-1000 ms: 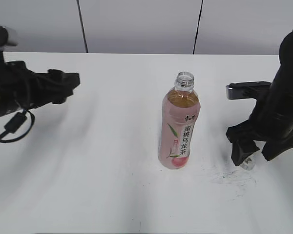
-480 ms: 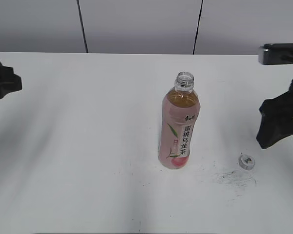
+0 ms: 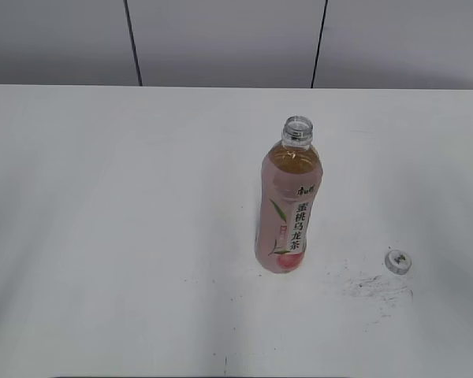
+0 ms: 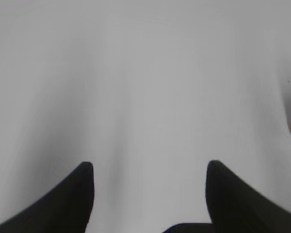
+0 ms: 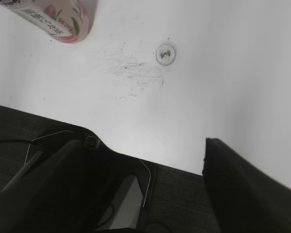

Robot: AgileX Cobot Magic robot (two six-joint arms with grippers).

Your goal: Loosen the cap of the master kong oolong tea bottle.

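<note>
The master kong oolong tea bottle (image 3: 290,202) stands upright mid-table with its neck open and no cap on it. Its lower end shows at the top left of the right wrist view (image 5: 53,17). The white cap (image 3: 397,261) lies on the table to the bottle's right, beside dark scuff marks; it also shows in the right wrist view (image 5: 165,54). Neither arm shows in the exterior view. My left gripper (image 4: 150,167) is open and empty over bare table. My right gripper (image 5: 143,145) is open and empty, pulled back past the table's near edge.
The white table (image 3: 142,197) carries only the bottle and the cap. Dark scuff marks (image 3: 374,285) lie by the cap. A grey panelled wall (image 3: 221,39) runs behind the table. Dark floor and equipment (image 5: 87,194) show below the table's edge in the right wrist view.
Both arms have pulled back out of the exterior view, the left to the left and the right to the right. The right gripper has let go of the cap, which lies on the table.
</note>
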